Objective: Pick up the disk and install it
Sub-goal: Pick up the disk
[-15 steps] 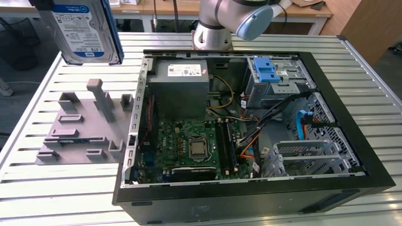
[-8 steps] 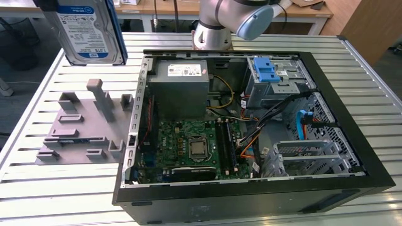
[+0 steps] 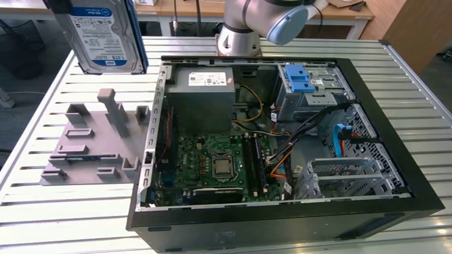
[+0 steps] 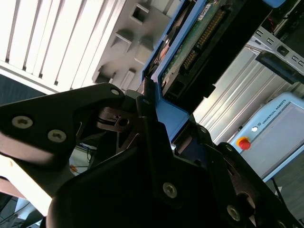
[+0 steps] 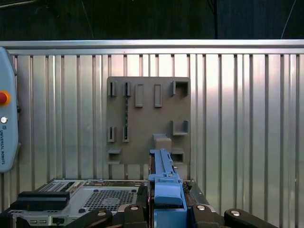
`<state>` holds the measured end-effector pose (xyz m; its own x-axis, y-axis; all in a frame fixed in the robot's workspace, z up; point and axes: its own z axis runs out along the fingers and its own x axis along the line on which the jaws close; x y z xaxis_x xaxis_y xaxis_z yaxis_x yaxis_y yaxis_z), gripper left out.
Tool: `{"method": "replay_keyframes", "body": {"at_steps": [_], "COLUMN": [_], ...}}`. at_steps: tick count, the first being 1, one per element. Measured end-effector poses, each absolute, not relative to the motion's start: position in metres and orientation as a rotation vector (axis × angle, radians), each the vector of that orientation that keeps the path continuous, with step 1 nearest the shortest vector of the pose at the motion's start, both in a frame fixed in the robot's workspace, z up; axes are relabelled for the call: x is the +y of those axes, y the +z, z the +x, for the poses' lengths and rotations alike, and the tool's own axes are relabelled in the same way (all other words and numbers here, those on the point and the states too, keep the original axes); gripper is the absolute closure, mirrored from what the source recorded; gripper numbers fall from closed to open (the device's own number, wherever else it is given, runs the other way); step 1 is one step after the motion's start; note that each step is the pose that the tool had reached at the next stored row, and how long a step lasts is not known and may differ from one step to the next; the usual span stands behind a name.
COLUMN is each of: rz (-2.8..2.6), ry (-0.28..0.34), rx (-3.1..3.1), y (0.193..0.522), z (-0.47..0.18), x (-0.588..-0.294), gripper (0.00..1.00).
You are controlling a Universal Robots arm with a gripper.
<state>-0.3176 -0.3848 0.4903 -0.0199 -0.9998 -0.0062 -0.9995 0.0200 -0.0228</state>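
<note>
Carrying the disk [image 3: 106, 37] well off the table, label side facing the exterior view, long edge hanging down beneath the pincer [image 5: 166, 211]. Judging the step in hand to be the transfer toward the open computer case [image 3: 282, 225], sitting lower than the pincer and off toward the exterior view's right of it. Wanting, for a clean carry: holding the disk plumb, travelling high enough to clear the case wall and the loose cables [image 3: 310, 124] inside, and avoiding any swing, a grip on thin plastic alone seeming liable to slip or twist. Clamping narrow on the blue carrier frame [image 4: 173, 118], with the fingers [image 4: 148, 128] pressing either side of it in both wrist views and no gap showing between pad and plastic. Showing the circuit-board face of the disk beyond the fingertips in the second wrist view. Hanging over the grey fixture plate [image 5: 147, 118], its posts and slots lying below the pincer, and appearing clear of them all. Resting under everything, the slatted metal table [image 3: 42, 211].
</note>
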Motion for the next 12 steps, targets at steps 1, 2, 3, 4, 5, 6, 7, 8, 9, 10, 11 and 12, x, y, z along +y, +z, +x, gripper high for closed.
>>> {"method": "replay_keyframes", "body": {"at_steps": [1, 2, 3, 4, 5, 6, 7, 8, 9, 10, 11, 12], "rz": [-2.185, -2.185, -2.185, -2.185, -2.185, -2.185, -2.185, -2.185, -2.185, -2.185, -2.185, -2.185], "ry": [-0.019, -0.018, -0.018, -0.019, -0.018, -0.018, -0.019, -0.019, -0.018, -0.019, -0.019, -0.018], "rx": [2.229, 2.229, 2.229, 2.229, 2.229, 2.229, 2.229, 2.229, 2.229, 2.229, 2.229, 2.229], "y": [0.49, 0.49, 0.49, 0.49, 0.49, 0.49, 0.49, 0.49, 0.49, 0.49, 0.49, 0.49], "z": [-0.316, -0.315, -0.314, -0.313, -0.311, -0.31, -0.309, -0.308, -0.307, -0.306, -0.305, -0.304], "x": [-0.385, -0.385, -0.386, -0.386, -0.386, -0.387, -0.387, -0.388, -0.388, -0.388, -0.389, -0.389], "gripper": [0.64, 0.64, 0.64, 0.64, 0.64, 0.64, 0.64, 0.64, 0.64, 0.64, 0.64, 0.64]}}
